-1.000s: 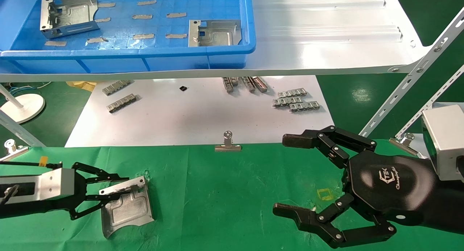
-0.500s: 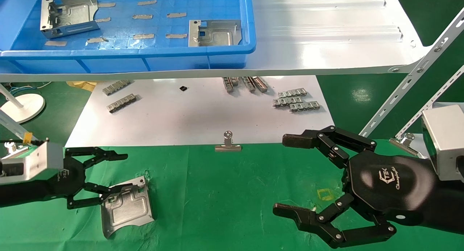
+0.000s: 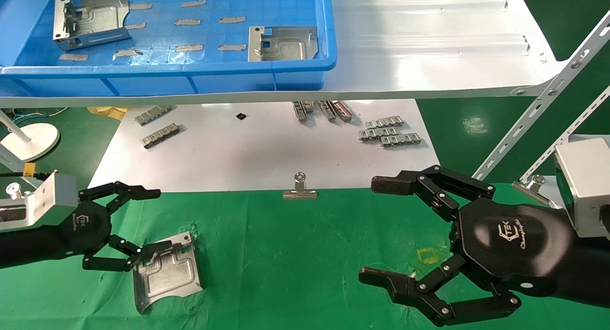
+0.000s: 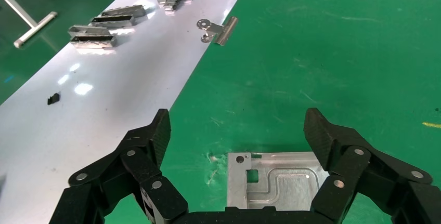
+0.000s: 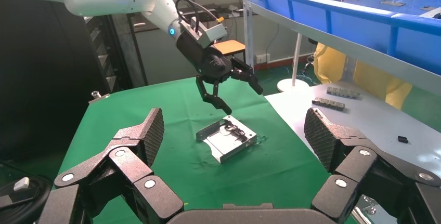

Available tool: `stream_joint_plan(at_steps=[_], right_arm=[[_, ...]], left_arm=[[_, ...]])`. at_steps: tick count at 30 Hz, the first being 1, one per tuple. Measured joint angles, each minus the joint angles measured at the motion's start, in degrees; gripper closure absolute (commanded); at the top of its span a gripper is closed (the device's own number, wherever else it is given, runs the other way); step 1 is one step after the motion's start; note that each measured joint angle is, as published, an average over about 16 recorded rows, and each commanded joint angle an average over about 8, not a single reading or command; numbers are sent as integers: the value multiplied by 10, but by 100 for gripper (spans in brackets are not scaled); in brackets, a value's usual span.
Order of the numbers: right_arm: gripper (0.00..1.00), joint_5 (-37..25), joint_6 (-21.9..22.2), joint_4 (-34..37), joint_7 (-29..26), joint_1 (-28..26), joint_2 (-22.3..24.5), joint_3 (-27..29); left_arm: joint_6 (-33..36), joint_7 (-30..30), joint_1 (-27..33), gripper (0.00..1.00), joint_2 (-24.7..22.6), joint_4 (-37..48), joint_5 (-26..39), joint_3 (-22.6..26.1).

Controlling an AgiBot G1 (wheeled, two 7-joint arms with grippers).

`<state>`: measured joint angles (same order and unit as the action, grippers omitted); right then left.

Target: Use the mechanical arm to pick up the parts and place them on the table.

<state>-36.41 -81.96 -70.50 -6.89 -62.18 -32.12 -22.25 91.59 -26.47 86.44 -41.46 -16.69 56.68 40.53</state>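
My left pincer (image 3: 140, 223) hangs spread apart, empty, above the table's (image 3: 305, 254) near-left corner. One part (image 3: 167, 271) lies flat just beneath; two parts (image 3: 90, 18) remain in the blue bin (image 3: 200, 77), beyond the far edge. My right pincer (image 3: 376, 230) idles apart near-right.

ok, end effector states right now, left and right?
Left end effector: open, holding nothing, above the silver stamped sheet-metal plate on the green cloth table.
Right end effector: open, empty.
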Motion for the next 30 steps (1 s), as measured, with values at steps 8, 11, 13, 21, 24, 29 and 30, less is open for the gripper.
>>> stream_joint_plan(at_steps=[8,11,13,21,24,29,30], right_arm=[[0,0,0,0,0,0,0,0],[0,0,0,0,0,0,0,0],[0,0,0,0,0,0,0,0],[0,0,0,0,0,0,0,0],[0,0,0,0,0,0,0,0],[0,0,0,0,0,0,0,0],[0,0,0,0,0,0,0,0]], left_arm=[[-5,23,-18,0,5,-40,-8,-18],[-7,39,-28,0,7,-65,-14,-28],[-9,51,-36,0,9,-83,-19,-36],[-17,102,-70,0,18,-160,-40,-69],[-20,121,-82,0,21,-188,-47,-81],[-25,153,-103,0,27,-237,-60,-102],[-26,159,-108,0,28,-246,-63,-106]])
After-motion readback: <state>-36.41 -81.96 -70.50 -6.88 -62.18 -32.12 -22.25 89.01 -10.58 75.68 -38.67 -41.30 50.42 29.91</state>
